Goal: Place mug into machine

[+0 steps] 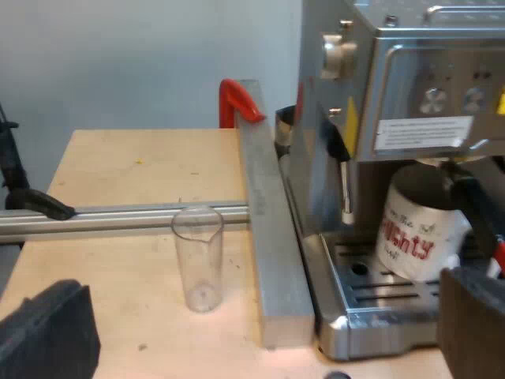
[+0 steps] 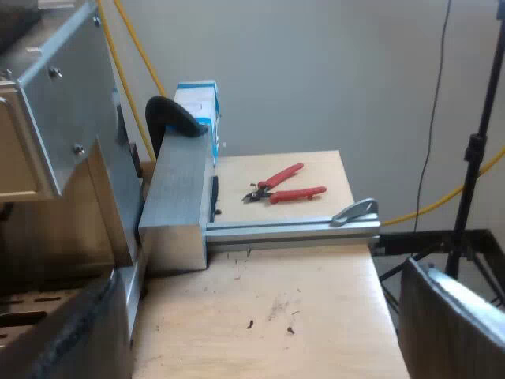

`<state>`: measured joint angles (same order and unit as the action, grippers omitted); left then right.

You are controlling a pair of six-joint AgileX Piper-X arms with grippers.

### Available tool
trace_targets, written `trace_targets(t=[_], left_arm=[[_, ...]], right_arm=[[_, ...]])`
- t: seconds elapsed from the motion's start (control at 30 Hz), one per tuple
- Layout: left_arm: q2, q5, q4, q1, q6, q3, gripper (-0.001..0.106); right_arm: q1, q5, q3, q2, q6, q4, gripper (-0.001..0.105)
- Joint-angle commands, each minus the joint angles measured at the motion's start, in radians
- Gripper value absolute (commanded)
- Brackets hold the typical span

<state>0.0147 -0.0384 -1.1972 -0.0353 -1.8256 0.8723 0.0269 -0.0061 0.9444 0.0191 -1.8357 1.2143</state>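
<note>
A white mug with red lettering sits on the drip tray of the espresso machine, under the brew head and leaning a little. The holder's dark handle with its red end crosses in front of the mug. My left gripper is open and wide, a short way back from the machine, with the measuring glass standing on the table ahead of its fingers. My right gripper is open over bare table beside the machine's side wall, nothing in it.
Aluminium bars fence the machine, held by a red clamp and a black clamp. On the other side lie red-handled pliers, a blue and white box and a black clamp. A stand rises past the table's edge.
</note>
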Motion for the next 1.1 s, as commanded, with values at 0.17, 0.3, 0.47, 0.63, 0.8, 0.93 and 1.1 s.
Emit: trace_targets(t=[0.17, 0.3, 0.47, 0.63, 0.8, 0.93, 1.1], left_arm=[[0.137, 0.075, 0.147, 0.001, -0.002, -0.133, 0.089], [0.137, 0.093, 0.183, 0.001, -0.002, -0.213, 0.089], [0.135, 0.095, 0.195, 0.001, -0.002, -0.299, 0.089], [0.135, 0.092, 0.179, 0.001, -0.002, -0.343, 0.089], [0.135, 0.091, 0.171, 0.001, -0.002, -0.355, 0.089], [0.135, 0.091, 0.171, 0.001, -0.002, -0.355, 0.089], [0.135, 0.095, 0.198, 0.001, -0.002, -0.369, 0.089]], right_arm=[[0.001, -0.009, -0.176, 0.033, -0.009, -0.154, 0.071], [0.001, -0.009, -0.247, 0.033, -0.009, -0.189, 0.071], [0.001, -0.009, -0.375, 0.033, -0.009, -0.212, 0.071], [0.001, -0.009, -0.432, 0.032, -0.009, -0.215, 0.071], [0.001, -0.009, -0.432, 0.032, -0.009, -0.215, 0.071], [0.001, -0.006, -0.432, 0.032, -0.009, -0.215, 0.071], [0.001, -0.006, -0.432, 0.032, -0.009, -0.215, 0.071]])
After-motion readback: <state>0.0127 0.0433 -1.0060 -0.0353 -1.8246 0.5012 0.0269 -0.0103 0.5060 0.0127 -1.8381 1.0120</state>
